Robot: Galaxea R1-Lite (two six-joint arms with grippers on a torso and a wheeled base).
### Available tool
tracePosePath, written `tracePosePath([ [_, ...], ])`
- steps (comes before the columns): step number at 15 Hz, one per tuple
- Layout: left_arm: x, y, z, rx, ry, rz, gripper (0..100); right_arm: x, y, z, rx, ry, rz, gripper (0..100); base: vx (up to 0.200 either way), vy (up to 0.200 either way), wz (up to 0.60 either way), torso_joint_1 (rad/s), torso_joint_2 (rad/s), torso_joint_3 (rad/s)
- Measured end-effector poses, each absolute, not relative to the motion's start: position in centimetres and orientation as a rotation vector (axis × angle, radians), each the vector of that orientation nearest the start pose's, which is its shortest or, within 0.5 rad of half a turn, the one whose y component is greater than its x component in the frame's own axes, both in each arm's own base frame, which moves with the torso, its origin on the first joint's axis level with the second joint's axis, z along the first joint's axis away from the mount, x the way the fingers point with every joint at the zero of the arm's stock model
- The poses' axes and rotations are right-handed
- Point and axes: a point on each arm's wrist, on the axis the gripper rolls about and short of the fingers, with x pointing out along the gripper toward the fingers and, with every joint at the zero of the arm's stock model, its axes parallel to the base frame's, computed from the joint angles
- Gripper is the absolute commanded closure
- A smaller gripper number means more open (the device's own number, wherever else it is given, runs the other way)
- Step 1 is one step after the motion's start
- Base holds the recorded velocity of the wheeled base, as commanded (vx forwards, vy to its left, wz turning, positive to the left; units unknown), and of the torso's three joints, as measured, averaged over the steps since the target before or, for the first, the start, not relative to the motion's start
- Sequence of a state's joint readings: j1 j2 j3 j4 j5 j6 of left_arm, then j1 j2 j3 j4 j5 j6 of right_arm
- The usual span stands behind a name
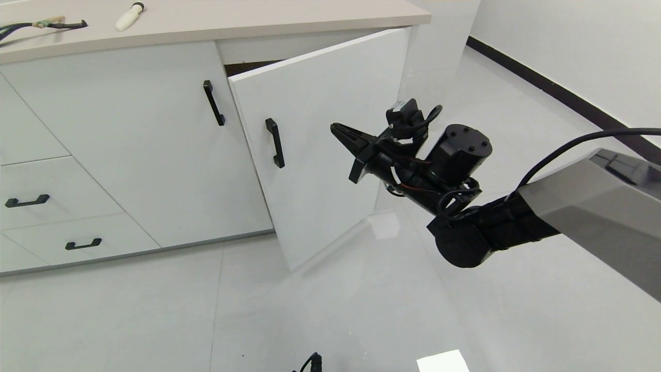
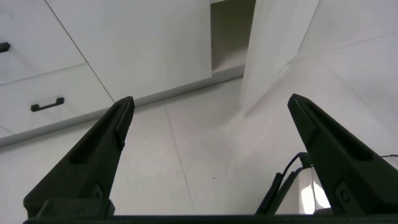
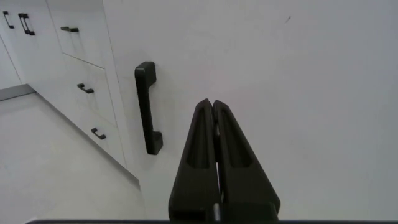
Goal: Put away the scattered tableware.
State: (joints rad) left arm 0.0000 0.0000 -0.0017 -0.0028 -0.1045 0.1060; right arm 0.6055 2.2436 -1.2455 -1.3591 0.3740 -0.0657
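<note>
right gripper (image 1: pixel 335 127) clenched empty near handle (image 1: pixel 275 143) of ajar cabinet door (image 1: pixel 330 93), left gripper (image 2: pixel 210 101) spread open over floor (image 2: pixel 186 155)

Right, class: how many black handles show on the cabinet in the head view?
4: closed door handle, open door handle, upper drawer handle and lower drawer handle at the cabinet's lower left. More may be hidden past the view's left edge.

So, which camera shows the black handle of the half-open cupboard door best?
The right wrist view. The handle is close there and seen whole, beside the shut right gripper. The head view shows it smaller, from farther off, on the half-open door. The left wrist view catches the door's edge above the floor.
</note>
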Motion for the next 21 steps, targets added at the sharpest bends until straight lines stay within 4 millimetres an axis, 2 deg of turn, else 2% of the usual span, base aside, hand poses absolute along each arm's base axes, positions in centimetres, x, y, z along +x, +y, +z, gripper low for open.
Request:
tracePosePath([
  [4, -2.3, -0.2, 7.6, 0.089, -0.009, -0.1, 0, 33.8, 25.4, 17.3, -0.012, -0.405, 0.976, 100, 0.0, 0.0, 0.0, 0.0, 0.0, 0.0],
  [6, -2.3, -0.2, 7.6, 0.089, -0.009, -0.1, 0, 31.6, 24.3, 18.0, -0.013, -0.389, 0.989, 100, 0.0, 0.0, 0.0, 0.0, 0.0, 0.0],
  [7, -2.3, -0.2, 7.6, 0.089, -0.009, -0.1, 0, 29.9, 23.2, 18.6, -0.015, -0.379, 0.998, 100, 0.0, 0.0, 0.0, 0.0, 0.0, 0.0],
  [9, -2.3, -0.2, 7.6, 0.089, -0.008, -0.099, 0, 25.7, 20.1, 19.6, -0.022, -0.347, 1.007, 100, 0.0, 0.0, 0.0, 0.0, 0.0, 0.0],
  [11, -2.3, -0.2, 7.6, 0.086, -0.007, -0.092, 0, 21.6, 16.0, 20.0, -0.035, -0.324, 0.983, 100, 0.0, 0.0, 0.0, 0.0, 0.0, 0.0],
  [13, -2.3, 0.0, 7.6, 0.06, -0.003, -0.018, 0, 18.1, 11.8, 19.7, -0.056, -0.312, 0.922, 100, 0.0, 0.0, 0.0, 0.0, 0.0, 0.0],
  [16, -2.3, 0.0, 7.6, 0.045, -0.001, -0.009, 0, 13.5, 6.6, 19.1, -0.092, -0.332, 0.778, 100, 0.0, 0.0, 0.0, 0.0, 0.0, 0.0],
  [18, -2.3, 0.0, 7.6, 0.043, -0.001, -0.009, 0, 10.6, 4.2, 18.7, -0.115, -0.349, 0.675, 100, 0.0, 0.0, 0.0, 0.0, 0.0, 0.0],
  [21, -2.3, 0.0, 7.6, 0.045, -0.001, 0.003, 0, 6.1, 1.8, 17.7, -0.151, -0.344, 0.529, 100, 0.0, 0.0, 0.0, 0.0, 0.0, 0.0],
])
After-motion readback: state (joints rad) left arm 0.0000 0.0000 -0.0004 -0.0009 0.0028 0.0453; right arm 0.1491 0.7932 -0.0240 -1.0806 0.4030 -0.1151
